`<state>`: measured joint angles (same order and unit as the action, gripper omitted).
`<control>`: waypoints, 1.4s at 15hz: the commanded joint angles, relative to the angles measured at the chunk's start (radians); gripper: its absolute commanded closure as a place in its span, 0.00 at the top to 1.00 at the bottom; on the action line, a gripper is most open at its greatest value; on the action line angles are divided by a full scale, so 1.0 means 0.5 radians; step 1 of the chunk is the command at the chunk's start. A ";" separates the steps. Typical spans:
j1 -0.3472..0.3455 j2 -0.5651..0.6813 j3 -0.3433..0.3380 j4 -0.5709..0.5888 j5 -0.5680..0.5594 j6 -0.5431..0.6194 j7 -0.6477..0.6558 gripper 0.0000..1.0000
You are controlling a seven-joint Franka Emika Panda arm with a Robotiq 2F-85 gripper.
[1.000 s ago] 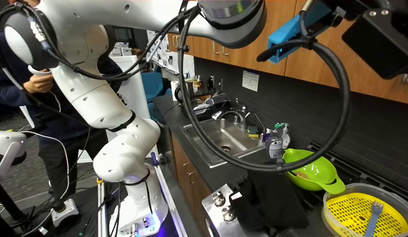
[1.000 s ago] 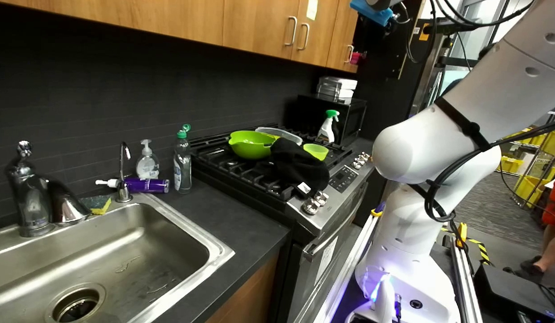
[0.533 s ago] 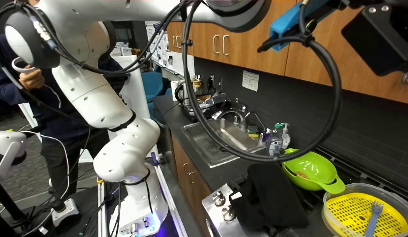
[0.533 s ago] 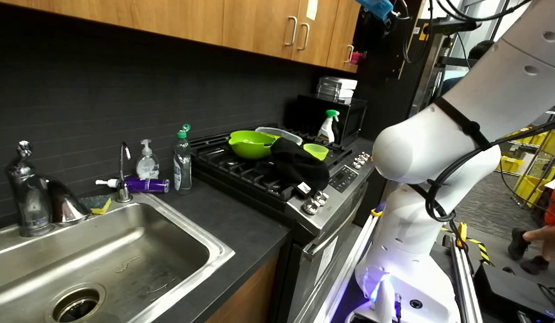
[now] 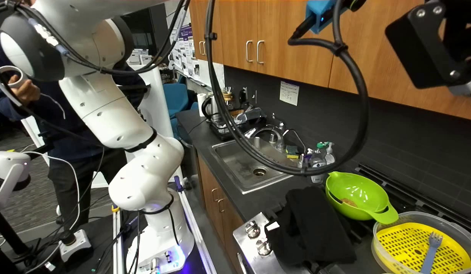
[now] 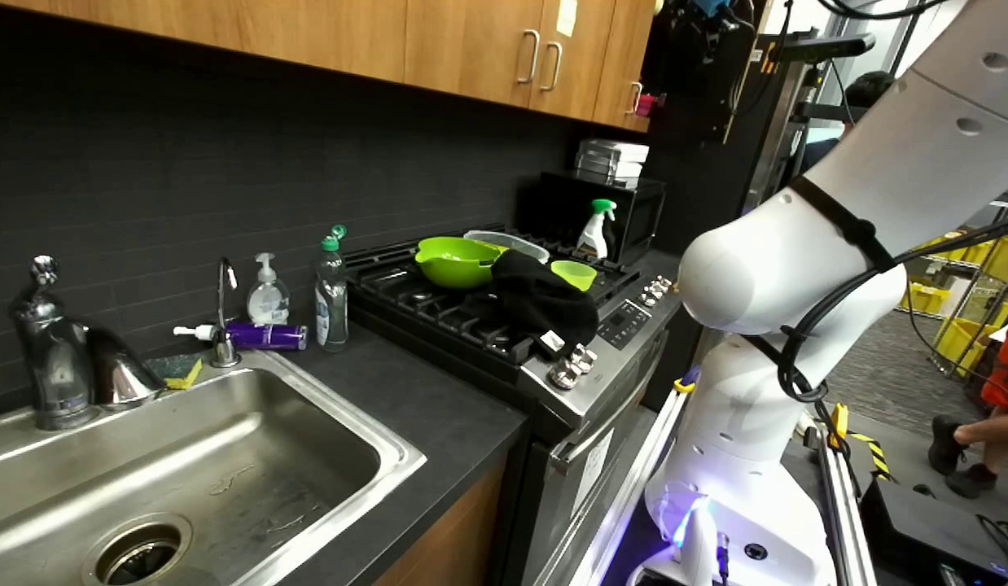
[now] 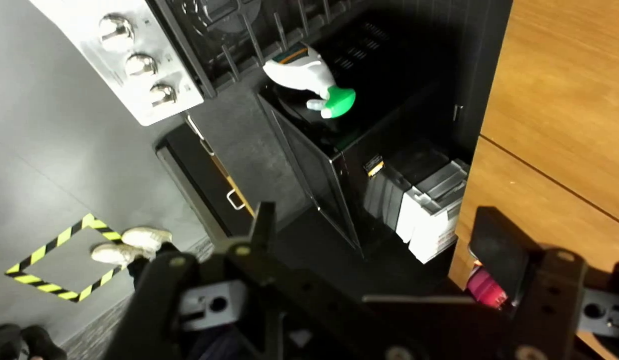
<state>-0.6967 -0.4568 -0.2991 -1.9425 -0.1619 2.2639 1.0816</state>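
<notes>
Tool [image 7: 382, 235] gapes, one blurred finger [image 7: 500, 252] partly hiding an unclear pink object [image 7: 484, 287].

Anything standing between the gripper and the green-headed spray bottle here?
Nothing visible covers the spray bottle in the wrist view. In that picture, though, the black appliance lies between it and the open gripper, so a straight approach might pass close over the appliance's corner; the actual clearance cannot be told.
</notes>
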 commanded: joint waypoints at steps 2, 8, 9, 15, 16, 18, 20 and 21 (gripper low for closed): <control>0.122 0.049 -0.171 0.154 0.383 -0.175 -0.157 1.00; 0.229 0.073 -0.312 0.236 0.713 -0.337 -0.284 1.00; 0.247 0.077 -0.329 0.239 0.759 -0.364 -0.291 1.00; 0.340 0.153 -0.294 0.210 0.871 -0.597 -0.227 1.00; 0.366 0.171 -0.297 0.221 0.891 -0.619 -0.231 1.00; 0.408 0.212 -0.315 0.247 0.948 -0.637 -0.230 1.00; 0.411 0.253 -0.328 0.280 1.019 -0.645 -0.142 1.00; 0.399 0.272 -0.328 0.299 1.036 -0.641 -0.065 1.00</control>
<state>-0.4990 -0.3595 -0.4469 -1.8507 0.3114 1.9761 0.9728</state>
